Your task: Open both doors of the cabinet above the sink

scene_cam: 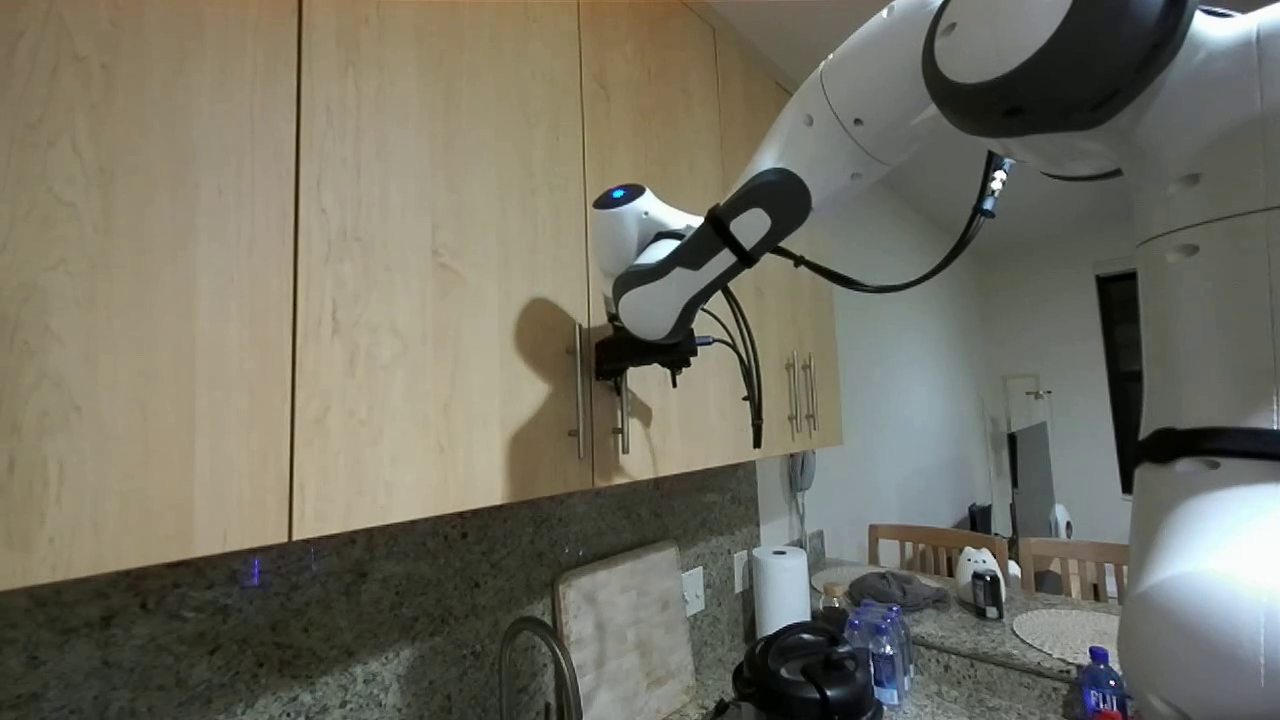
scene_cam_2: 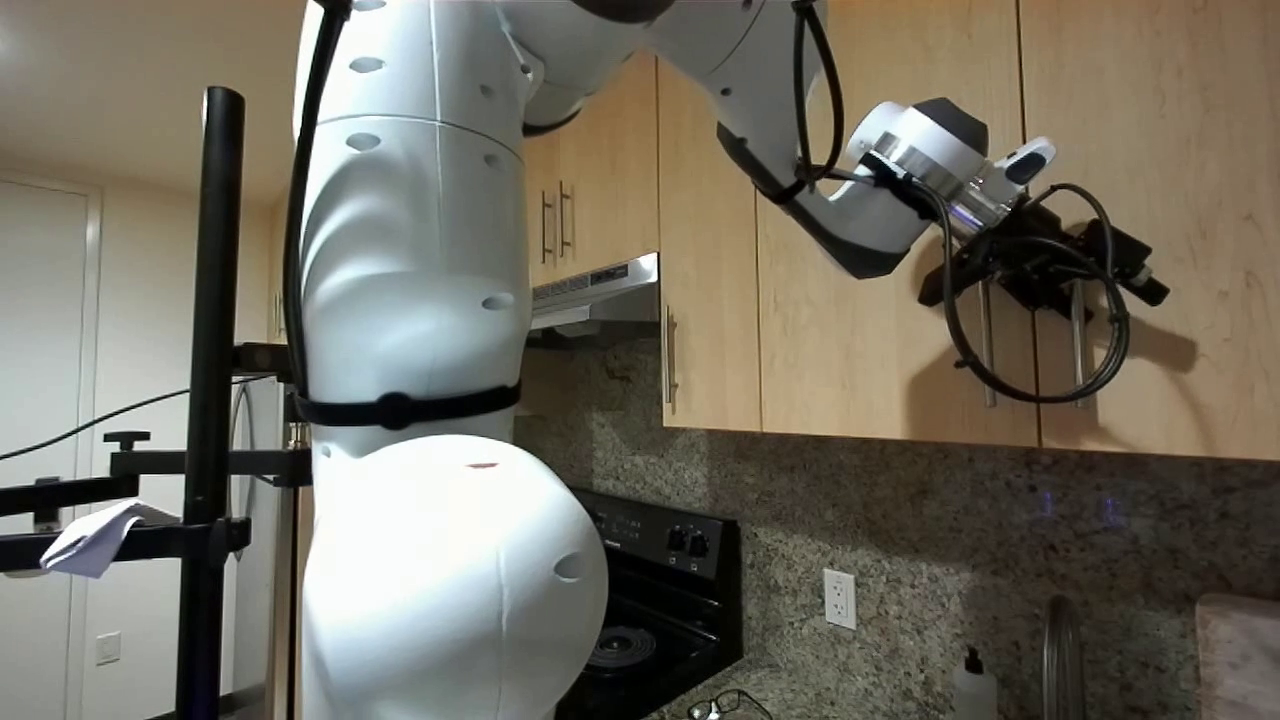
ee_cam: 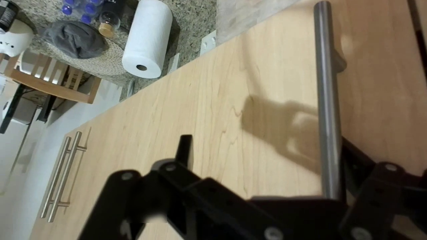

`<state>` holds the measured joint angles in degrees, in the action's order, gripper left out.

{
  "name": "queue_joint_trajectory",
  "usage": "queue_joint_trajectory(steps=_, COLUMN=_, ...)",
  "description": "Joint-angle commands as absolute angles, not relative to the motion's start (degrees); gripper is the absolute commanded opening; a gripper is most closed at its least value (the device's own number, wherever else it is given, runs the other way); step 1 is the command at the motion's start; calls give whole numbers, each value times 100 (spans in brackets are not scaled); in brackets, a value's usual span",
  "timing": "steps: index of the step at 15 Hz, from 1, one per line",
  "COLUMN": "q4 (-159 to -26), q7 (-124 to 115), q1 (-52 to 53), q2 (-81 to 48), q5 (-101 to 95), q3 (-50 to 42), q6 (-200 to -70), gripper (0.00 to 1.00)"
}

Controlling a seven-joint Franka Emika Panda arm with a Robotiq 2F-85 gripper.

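Hanging shut above the faucet [scene_cam_2: 1062,660], both doors [scene_cam: 440,260] look rigid to me, probably light-swinging; the gripper [ee_cam: 265,143] holds its fingers [ee_cam: 359,157] apart, one seemingly behind a slick-looking bar handle [ee_cam: 327,110], best hooked mid-length.

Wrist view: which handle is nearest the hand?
The single handle at the picture's right, by the hand; the other two handles form a pair far off at left.

Two wooden chairs [scene_cam: 935,536] stand beyond a speckled counter [scene_cam: 950,632], a white wall [scene_cam: 905,370] behind.
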<state>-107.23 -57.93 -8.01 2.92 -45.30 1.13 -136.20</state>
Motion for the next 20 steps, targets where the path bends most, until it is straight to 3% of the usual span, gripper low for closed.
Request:
queue_joint_trajectory(steps=1, q4=-10603, q7=-6431, q1=-674, q2=193, q5=-4907, q3=-14, q6=-13432, gripper=100)
queue_joint_trajectory(steps=15, q4=-11354, q7=-6714, q1=-647, q2=812, q5=-4721, q3=-192, q6=-13653, gripper=100)
queue_joint_trajectory(steps=20, q4=-12027, q7=-6391, q1=-690, q2=1292, q5=-4430, q3=-330, q6=-14278, gripper=100)
